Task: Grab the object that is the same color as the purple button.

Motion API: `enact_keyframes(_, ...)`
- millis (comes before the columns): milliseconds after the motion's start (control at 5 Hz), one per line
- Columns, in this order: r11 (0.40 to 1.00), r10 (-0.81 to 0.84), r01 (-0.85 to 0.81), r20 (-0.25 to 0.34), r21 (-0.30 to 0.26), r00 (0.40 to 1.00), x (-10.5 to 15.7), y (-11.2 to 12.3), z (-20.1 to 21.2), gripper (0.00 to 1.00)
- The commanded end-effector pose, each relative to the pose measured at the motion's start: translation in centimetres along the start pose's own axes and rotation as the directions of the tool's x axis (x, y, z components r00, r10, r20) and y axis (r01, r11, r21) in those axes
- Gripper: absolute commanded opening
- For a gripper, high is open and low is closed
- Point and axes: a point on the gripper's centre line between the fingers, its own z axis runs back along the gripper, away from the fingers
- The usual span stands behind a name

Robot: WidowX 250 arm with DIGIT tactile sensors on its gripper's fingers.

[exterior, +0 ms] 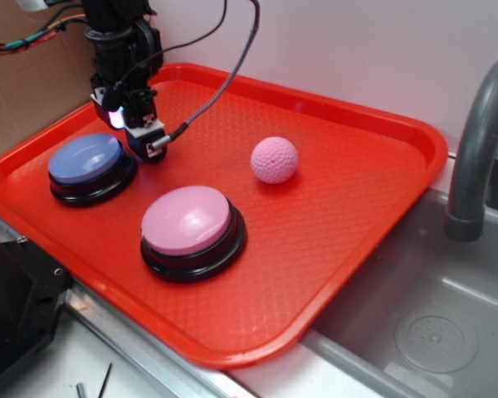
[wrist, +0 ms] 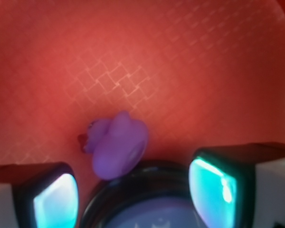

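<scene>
- Gripper [exterior: 133, 124] hung low over the rear left part of the red tray [exterior: 340, 240], just behind the purple button [exterior: 87, 159].
- Its two pads [wrist: 52, 199] stood spread apart in the wrist view, one at each lower corner, with nothing pinched between them.
- A lit spot glowed on the gripper body in the exterior view; the pads showed a teal glow in the wrist view.
- The object [wrist: 118, 145], a small purple piece, lay on the tray floor ahead of the open pads and between their lines, clear of both.
- In the wrist view the piece sat just beside the button's black rim; contact could not be confirmed.
- A small dark red detail showed at the piece's left edge; its nature could not be determined.
- The piece was hidden behind the gripper in the exterior view.
- The pink button [exterior: 187, 222] stood near the tray's front, well apart from the gripper.
- The pink ball [exterior: 275, 159] rested near the tray's middle, apart from both buttons.
- The tray sat beside a grey sink [exterior: 448, 332] with a grey faucet [exterior: 477, 149] at the right.
</scene>
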Motion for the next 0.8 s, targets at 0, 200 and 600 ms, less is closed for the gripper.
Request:
enact_keyframes(0, 1.0, -0.004, 0.004, -0.01, 0.008, 1.0, 1.1, -0.2, -1.4, 1.0)
enact_keyframes(200, 0.999, 0.037, -0.037, 0.008, 0.002, 0.999, 0.8, 0.3, -1.1, 0.87)
enact_keyframes(600, 0.993, 0.119, -0.119, 0.018, 0.009, 0.993, 0.5, 1.1, -0.4, 0.0)
